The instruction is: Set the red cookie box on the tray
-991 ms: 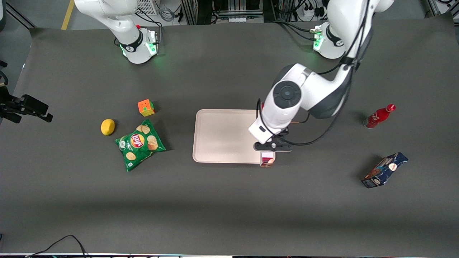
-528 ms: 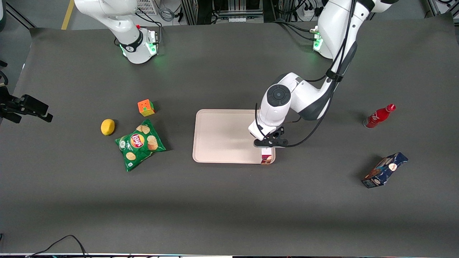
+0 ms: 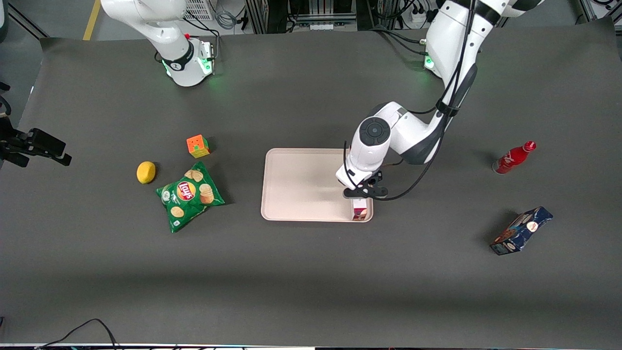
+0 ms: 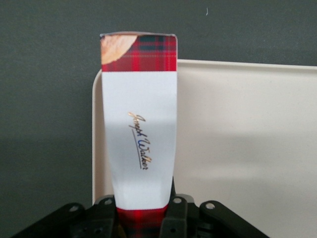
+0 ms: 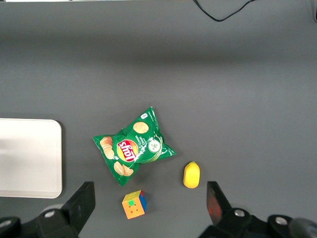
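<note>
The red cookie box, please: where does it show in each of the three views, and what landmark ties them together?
Front view: red cookie box under the gripper, at the tray's edge toward the working arm.
Left wrist view: box held in the gripper, along the tray's rim.
Right wrist view: not visible.
Shared landmark: the tray.

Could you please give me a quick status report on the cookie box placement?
Gripper shut on red cookie box, low over tray edge nearest working arm. Box not released. Nothing in the way.

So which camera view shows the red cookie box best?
The left wrist view: the red cookie box fills it, plaid and white faces clear, held by the end effector along the tray edge. The front view shows only its end. The right wrist view misses it.
</note>
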### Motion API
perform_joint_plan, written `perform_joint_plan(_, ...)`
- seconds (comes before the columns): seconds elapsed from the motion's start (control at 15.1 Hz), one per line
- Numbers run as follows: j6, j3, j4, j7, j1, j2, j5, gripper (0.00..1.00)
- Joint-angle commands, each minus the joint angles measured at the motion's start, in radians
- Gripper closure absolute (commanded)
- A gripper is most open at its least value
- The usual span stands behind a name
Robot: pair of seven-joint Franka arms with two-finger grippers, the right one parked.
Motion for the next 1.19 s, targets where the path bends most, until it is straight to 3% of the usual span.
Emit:
perform_joint_plan(0.0, 0.018, 0.006, -0.005, -0.032, -0.011, -0.001, 0.02, 0.89)
perform_joint_plan(0.13, 0.018, 0.006, -0.005, -0.03, -0.011, 0.0, 0.018, 0.78)
perform_joint_plan(0.33, 0.033, 0.009, -0.005, -0.03, -0.011, 0.002, 0.018, 0.26)
perform_joint_plan(0.46, 0.039, 0.009, -0.003, -0.03, -0.011, 0.005, 0.018, 0.03)
perform_joint_plan(0.79, 0.007, 0.012, 0.018, -0.026, -0.003, -0.033, 0.004, 0.0)
perform_joint_plan(1.12, -0.316, 0.012, 0.201, 0.051, 0.038, -0.137, -0.002, 0.0)
